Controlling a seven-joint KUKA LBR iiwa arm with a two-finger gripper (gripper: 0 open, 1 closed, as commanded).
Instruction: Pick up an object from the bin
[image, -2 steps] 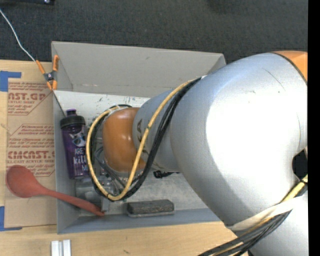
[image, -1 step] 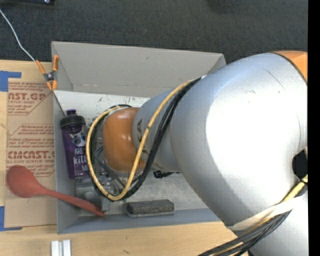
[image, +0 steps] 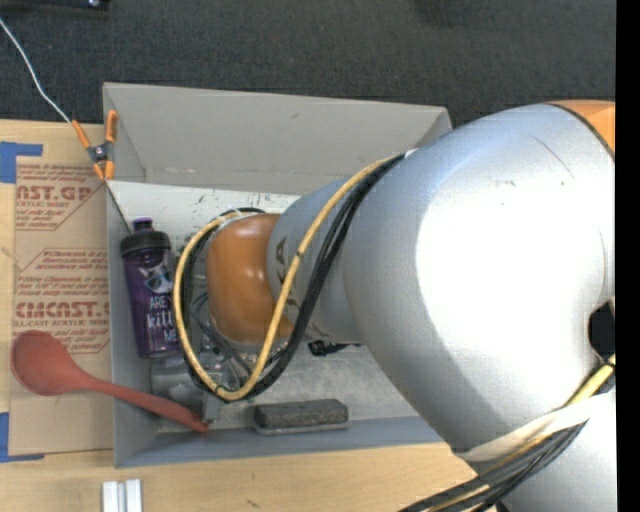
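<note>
**Gripper low at the bin's 7 o'clock corner**

The gripper (image: 188, 378) sits at 7 o'clock, between the purple bottle (image: 148, 295) at 9 and the red spoon (image: 140, 398); apart or closed, I cannot tell; probably grasping; next needs a straight lift, clear of the grey block (image: 300, 414) at 6.

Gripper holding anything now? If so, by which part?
Cannot tell. The arm is down in the bin beside the purple bottle, and its wrist with the orange cover hides whatever is beneath.
</note>
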